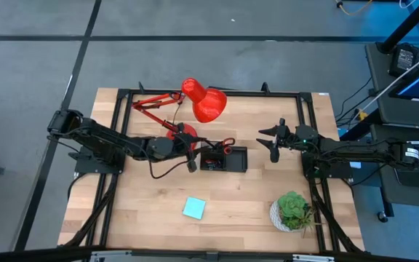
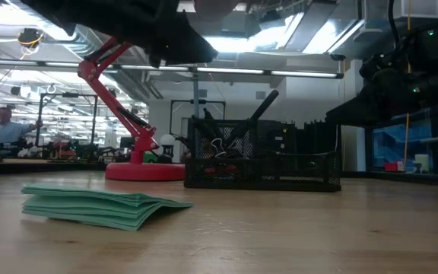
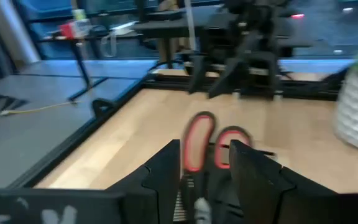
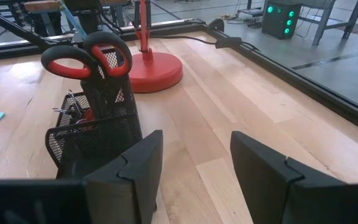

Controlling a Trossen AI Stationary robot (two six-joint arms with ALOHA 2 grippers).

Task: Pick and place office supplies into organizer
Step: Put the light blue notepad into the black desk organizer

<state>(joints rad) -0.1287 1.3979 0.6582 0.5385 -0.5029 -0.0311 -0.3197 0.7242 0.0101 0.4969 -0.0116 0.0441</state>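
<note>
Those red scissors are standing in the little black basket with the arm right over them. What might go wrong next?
The red-handled scissors stand handles-up in the black mesh organizer, with the left pincer right at them, so pulling away carelessly might snag a handle and tip them out. The organizer looks light, and a nudge may slide it toward the red round lamp base close behind. The teal sticky-note pad lies fanned and curled on the wooden table, so a pinch may catch only some of its sheets.

Red-handled scissors (image 4: 87,56) in a black mesh organizer (image 4: 95,134), red lamp (image 1: 204,102), teal sticky-note pad (image 1: 193,209) — all on a pale wood-grain worktop (image 1: 151,211).
</note>
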